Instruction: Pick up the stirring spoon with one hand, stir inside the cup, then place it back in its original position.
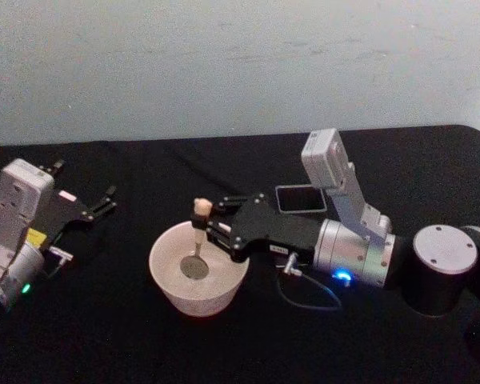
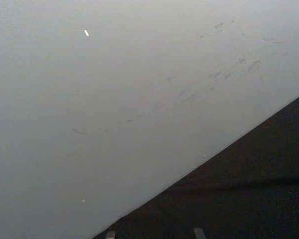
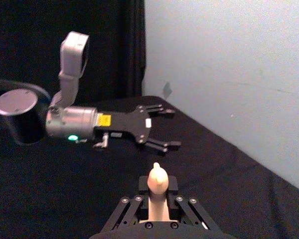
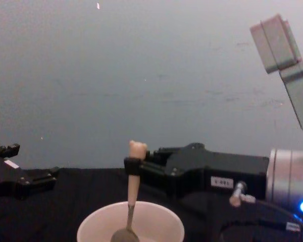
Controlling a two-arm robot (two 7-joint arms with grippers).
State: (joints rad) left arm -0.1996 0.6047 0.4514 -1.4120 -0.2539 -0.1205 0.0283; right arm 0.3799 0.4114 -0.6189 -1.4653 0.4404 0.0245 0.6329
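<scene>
In the head view, the right gripper (image 1: 209,227) was clenched on the pale handle of the stirring spoon (image 1: 198,234). The spoon stood almost upright, with its small bowl down inside the cup (image 1: 178,294). So the step in hand seemed to be the stirring. The next move probably called for small circles inside the rim, without pushing the cup, and afterwards for carrying the spoon back to the dark holder (image 1: 302,198) just behind the arm. The left gripper (image 1: 86,182) was parked at the left side, released, well apart from the cup.

The left wrist view gave a pale wall (image 2: 139,89) with faint scratches and the black cloth of the tabletop (image 2: 249,199).

In the right wrist view, the bear head of the spoon rose between the closed fingers, and the left gripper lay farther off with its fingers spread.

In the chest view, the spoon handle leaned a little and the bowl rested low in the cup. The tabletop was covered in black, and the room behind was a plain grey-white wall.
</scene>
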